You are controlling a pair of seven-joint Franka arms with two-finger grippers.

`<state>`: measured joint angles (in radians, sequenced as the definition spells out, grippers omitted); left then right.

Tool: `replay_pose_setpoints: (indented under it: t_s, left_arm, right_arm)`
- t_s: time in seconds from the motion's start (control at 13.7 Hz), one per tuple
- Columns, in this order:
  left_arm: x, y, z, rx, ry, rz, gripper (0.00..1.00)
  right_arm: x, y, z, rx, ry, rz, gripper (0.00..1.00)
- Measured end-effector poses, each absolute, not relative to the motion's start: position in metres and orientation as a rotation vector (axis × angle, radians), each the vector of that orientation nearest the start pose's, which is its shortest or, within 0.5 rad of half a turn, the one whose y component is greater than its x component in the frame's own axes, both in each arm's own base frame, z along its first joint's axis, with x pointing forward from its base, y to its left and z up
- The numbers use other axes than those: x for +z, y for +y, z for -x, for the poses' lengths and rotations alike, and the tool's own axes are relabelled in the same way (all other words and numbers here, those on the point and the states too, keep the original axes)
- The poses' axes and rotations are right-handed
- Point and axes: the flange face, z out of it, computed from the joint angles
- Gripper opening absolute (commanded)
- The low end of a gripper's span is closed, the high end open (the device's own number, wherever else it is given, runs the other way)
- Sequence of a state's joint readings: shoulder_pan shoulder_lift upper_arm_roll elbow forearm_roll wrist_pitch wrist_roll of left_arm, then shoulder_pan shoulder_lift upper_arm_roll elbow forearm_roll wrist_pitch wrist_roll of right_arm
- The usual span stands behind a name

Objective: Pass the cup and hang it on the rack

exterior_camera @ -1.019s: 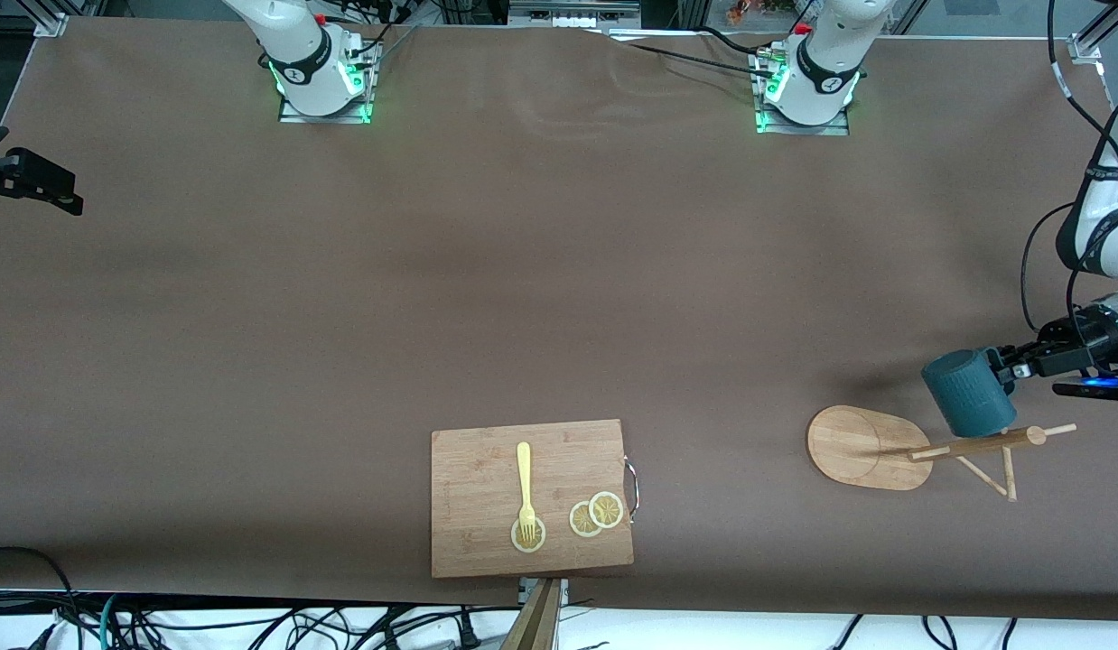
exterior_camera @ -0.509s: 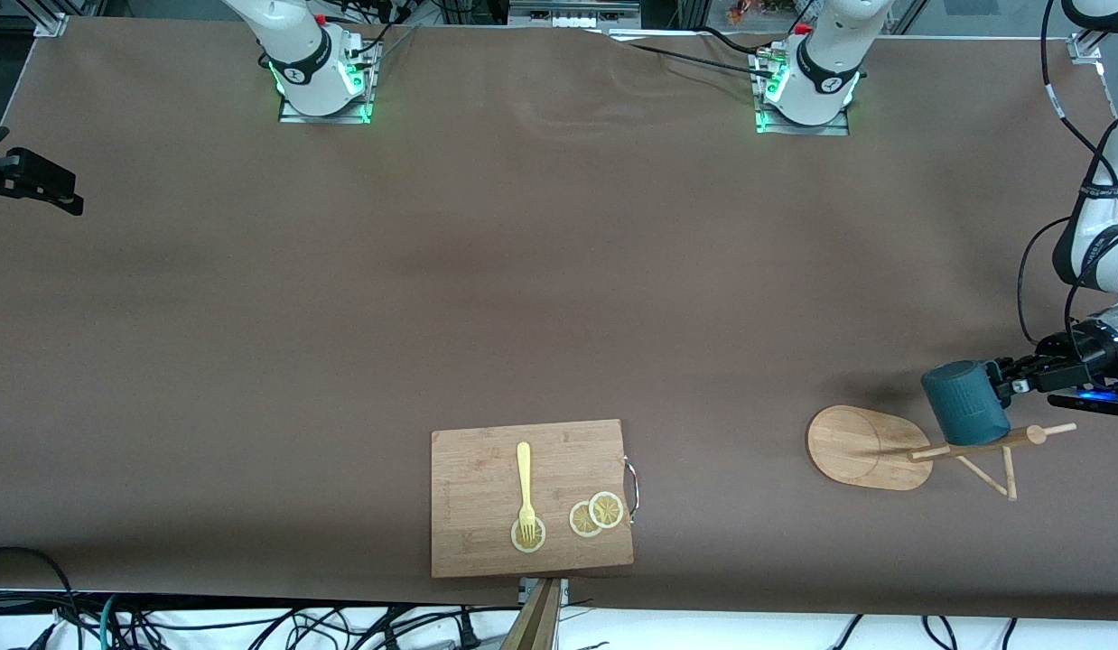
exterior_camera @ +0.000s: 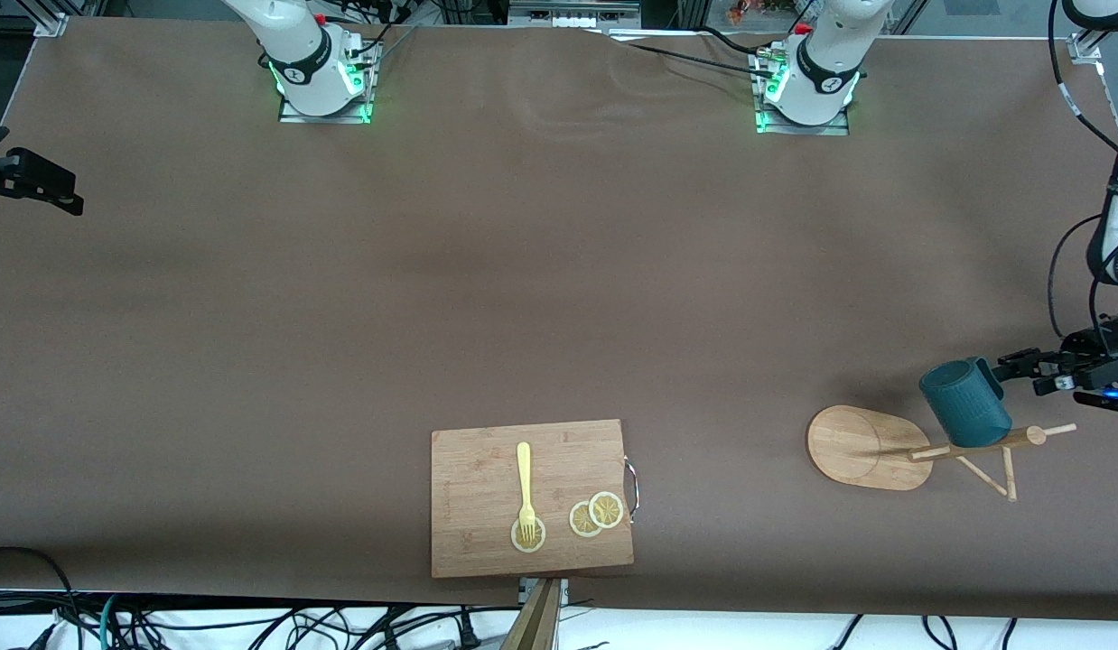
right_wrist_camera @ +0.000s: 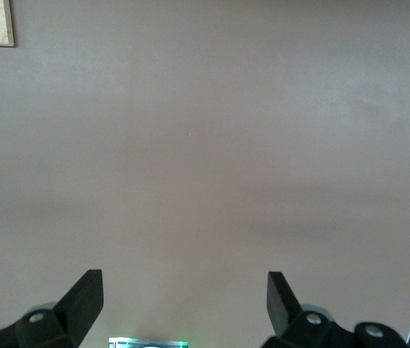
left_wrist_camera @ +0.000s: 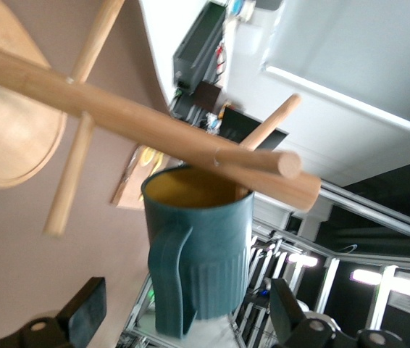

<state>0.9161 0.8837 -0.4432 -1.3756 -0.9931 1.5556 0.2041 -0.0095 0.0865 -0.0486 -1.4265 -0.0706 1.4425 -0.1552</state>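
Now the cup (exterior_camera: pixel 965 403) hangs on the rack (exterior_camera: pixel 920 447), left claw (exterior_camera: pixel 1020 370) released beside it.

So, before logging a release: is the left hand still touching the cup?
Apart. In the left wrist view the left hand stands open beside the cup, a gap showing between them; the cup hangs on the rack.

Even, soft overhead light on my table (exterior_camera: pixel 559 271), no hard glare; the cup (exterior_camera: pixel 965 415) throws a faint diffuse shadow. Green glow at both bases. My left wrist view has bright ceiling lamps and slightly soft close-up pegs.
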Motion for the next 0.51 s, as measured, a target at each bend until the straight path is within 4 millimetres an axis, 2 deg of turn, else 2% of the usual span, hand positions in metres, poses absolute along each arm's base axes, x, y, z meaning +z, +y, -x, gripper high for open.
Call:
replay_pose_setpoints:
  t_s: [0.15, 0.29, 0.44, 0.51]
  left_arm:
    - [0.282, 0.311, -0.622, -0.161, 0.546, -1.748, 1.0]
    - [0.318, 0.318, -0.619, -0.213, 0.507, -1.934, 1.0]
    - [0.358, 0.306, -0.619, -0.263, 0.443, -2.142, 1.0]
    - [0.379, 0.289, -0.623, -0.292, 0.395, -2.27, 1.0]
  right_arm:
    - [0.633, -0.04, -0.567, 0.124, -0.145, 3.202, 1.0]
    - [0.633, -0.04, -0.567, 0.124, -0.145, 3.202, 1.0]
    - [0.633, -0.04, -0.567, 0.124, -0.145, 3.202, 1.0]
    - [0.633, -0.04, -0.567, 0.124, -0.145, 3.202, 1.0]
